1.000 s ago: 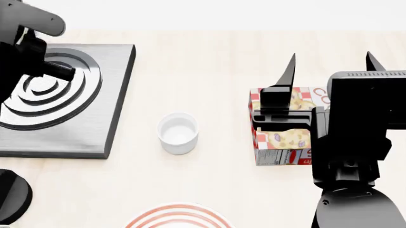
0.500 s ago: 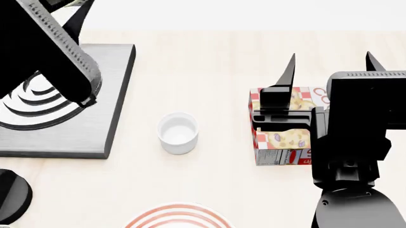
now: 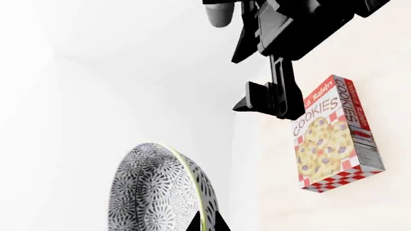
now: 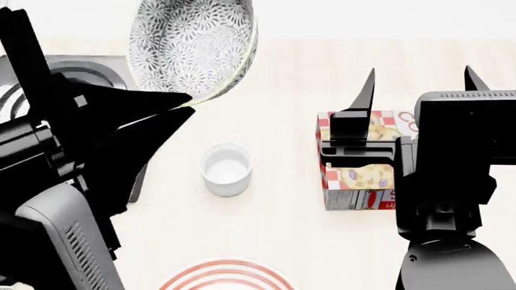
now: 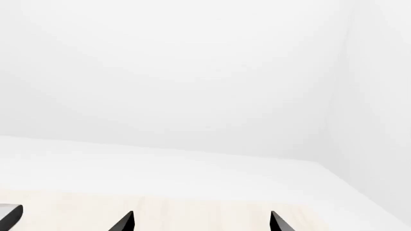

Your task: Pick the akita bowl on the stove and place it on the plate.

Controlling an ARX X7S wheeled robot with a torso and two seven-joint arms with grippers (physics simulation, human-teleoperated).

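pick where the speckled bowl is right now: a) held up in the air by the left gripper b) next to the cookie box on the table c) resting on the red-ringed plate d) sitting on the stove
a: the speckled bowl is tilted, lifted clear of the stove, with the left gripper at its rim, and the plate has nothing on the part in view.

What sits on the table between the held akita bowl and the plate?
In the head view, the small white cup stands between the akita bowl, held by the left gripper, and the plate; otherwise bare table.
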